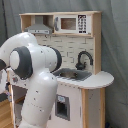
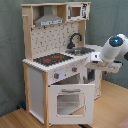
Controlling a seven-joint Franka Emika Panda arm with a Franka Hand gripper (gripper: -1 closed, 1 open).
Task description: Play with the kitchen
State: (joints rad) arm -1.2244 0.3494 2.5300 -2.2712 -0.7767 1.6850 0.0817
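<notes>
We have the kitchen (image 2: 57,60) filling the centre of both exterior views, its oven door (image 2: 70,102) hanging open at lower centre of the second exterior view. The arm (image 2: 111,50) reaches in from the right of that frame, wrist level with the counter (image 2: 82,56) edge near the sink (image 2: 82,50) — in the first exterior view its white bulk covers the lower left. The end effector is tucked against the cabinet side, and we cannot tell whether it is wide or narrow. Our read: this is an approach, nothing gripped. Next calls for a careful reach toward 1 of the knobs (image 2: 57,75) or the faucet (image 2: 75,39) — without clipping the counter.
</notes>
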